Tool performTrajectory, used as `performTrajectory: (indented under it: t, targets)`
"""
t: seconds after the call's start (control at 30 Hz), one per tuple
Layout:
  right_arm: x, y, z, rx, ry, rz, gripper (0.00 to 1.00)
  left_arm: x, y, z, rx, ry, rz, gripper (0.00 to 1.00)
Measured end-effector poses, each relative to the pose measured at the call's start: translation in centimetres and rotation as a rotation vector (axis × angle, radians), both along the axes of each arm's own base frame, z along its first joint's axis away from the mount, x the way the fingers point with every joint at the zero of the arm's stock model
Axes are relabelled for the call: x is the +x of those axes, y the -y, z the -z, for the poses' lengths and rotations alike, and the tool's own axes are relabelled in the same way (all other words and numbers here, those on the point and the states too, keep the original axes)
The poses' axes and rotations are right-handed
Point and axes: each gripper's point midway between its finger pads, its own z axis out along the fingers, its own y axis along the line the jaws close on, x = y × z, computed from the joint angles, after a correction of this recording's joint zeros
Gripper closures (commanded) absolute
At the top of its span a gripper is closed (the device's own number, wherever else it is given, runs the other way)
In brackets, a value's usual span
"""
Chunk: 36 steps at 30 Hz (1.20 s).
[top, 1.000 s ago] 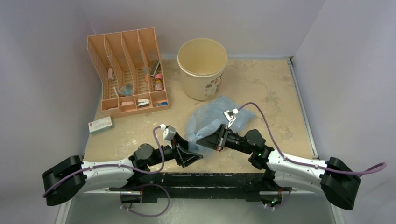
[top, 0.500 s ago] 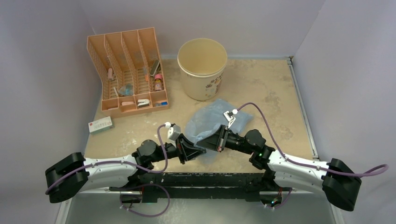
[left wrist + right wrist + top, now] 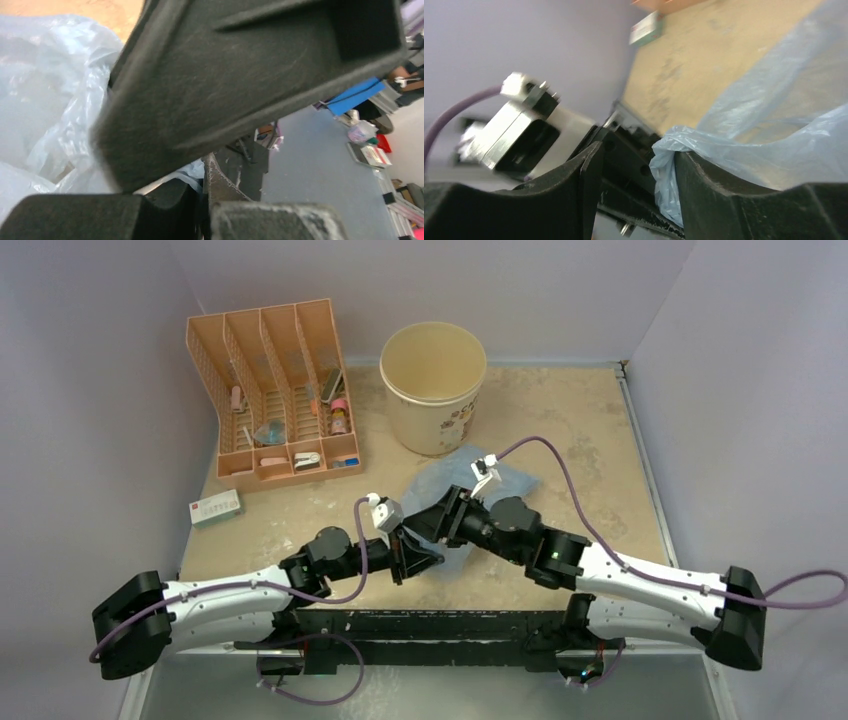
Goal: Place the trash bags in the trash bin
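Note:
The light-blue trash bag (image 3: 505, 480) lies crumpled on the table just in front of the cream trash bin (image 3: 433, 385), which stands upright and looks empty. My left gripper (image 3: 418, 562) is at the bag's near edge and shut on a fold of its film (image 3: 197, 172). My right gripper (image 3: 432, 523) sits right beside it over the bag, with its jaws open. In the right wrist view the bag (image 3: 769, 135) drapes against one finger (image 3: 704, 190) of that gripper (image 3: 638, 150). The arms hide the middle of the bag.
An orange slotted rack (image 3: 275, 390) with small items stands at the back left. A small white box (image 3: 215, 507) lies on the table behind my left arm. A metal rail (image 3: 645, 470) runs along the table's right edge, with walls close around.
My left gripper has shut on the bag. My right gripper has opened, let go of the bag, and shifted left and forward.

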Motion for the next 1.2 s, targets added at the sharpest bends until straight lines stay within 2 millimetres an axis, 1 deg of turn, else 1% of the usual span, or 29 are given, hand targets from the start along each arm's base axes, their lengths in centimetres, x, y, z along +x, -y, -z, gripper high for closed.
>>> performTrajectory:
  t: [0.07, 0.13, 0.2, 0.27, 0.37, 0.47, 0.57, 0.6, 0.7, 0.73, 0.83, 0.93, 1.0, 1.07, 1.13, 1.2]
  targets:
    - [0.2, -0.4, 1.1, -0.089, -0.018, 0.063, 0.45, 0.3, -0.1, 0.8, 0.025, -0.016, -0.021, 1.0]
    - [0.8, -0.5, 2.2, -0.177, -0.035, 0.136, 0.5, 0.7, -0.3, 1.4, 0.049, -0.031, -0.042, 1.0]
    - [0.9, -0.4, 2.6, -0.23, -0.035, 0.179, 0.63, 0.9, -0.5, 2.1, 0.075, -0.046, -0.061, 1.0]
    - [0.8, -0.1, 3.0, -0.273, -0.033, 0.208, 0.76, 0.9, -0.6, 2.2, 0.074, -0.045, -0.066, 1.0]
    - [0.8, 0.9, 4.0, -0.344, -0.032, 0.249, 0.87, 0.8, -1.1, 1.8, 0.049, -0.033, -0.073, 1.0]
    - [1.1, 1.7, 4.9, -0.395, -0.038, 0.283, 0.89, 0.8, -1.3, 1.6, 0.037, -0.026, -0.076, 1.0]
    - [1.1, 2.4, 5.2, -0.411, -0.047, 0.298, 0.9, 0.7, -1.5, 1.2, 0.028, -0.022, -0.082, 1.0]
    - [1.0, 2.6, 5.0, -0.398, -0.045, 0.298, 0.9, 0.8, -1.6, 1.1, 0.025, -0.021, -0.087, 1.0]
    - [0.6, 3.7, 3.7, -0.314, -0.032, 0.281, 0.9, 0.8, -2.2, 0.7, 0.01, -0.017, -0.107, 0.89]
    - [0.4, 4.2, 3.1, -0.27, -0.025, 0.267, 0.9, 0.8, -2.4, 0.7, 0.008, -0.018, -0.11, 0.88]
    - [0.5, 5.2, 0.5, -0.126, 0.004, 0.241, 0.9, 0.7, -2.5, 1.4, 0.027, -0.029, -0.112, 0.85]
    - [0.4, 5.2, -1.2, -0.009, 0.031, 0.196, 0.91, 0.6, -2.3, 2.5, 0.063, -0.047, -0.097, 0.84]
    - [0.1, 4.8, -1.7, 0.045, 0.045, 0.157, 0.9, 0.3, -2.1, 3.5, 0.094, -0.062, -0.075, 0.81]
    - [-0.3, 4.4, -2.0, 0.086, 0.056, 0.115, 0.9, 0.0, -1.9, 4.3, 0.116, -0.075, -0.055, 0.73]
    - [-0.9, 4.0, -1.7, 0.101, 0.057, 0.072, 0.89, -0.2, -1.7, 4.5, 0.12, -0.079, -0.04, 0.62]
    - [-1.3, 3.8, -1.8, 0.115, 0.061, 0.05, 0.88, -0.4, -1.5, 4.0, 0.098, -0.072, -0.023, 0.57]
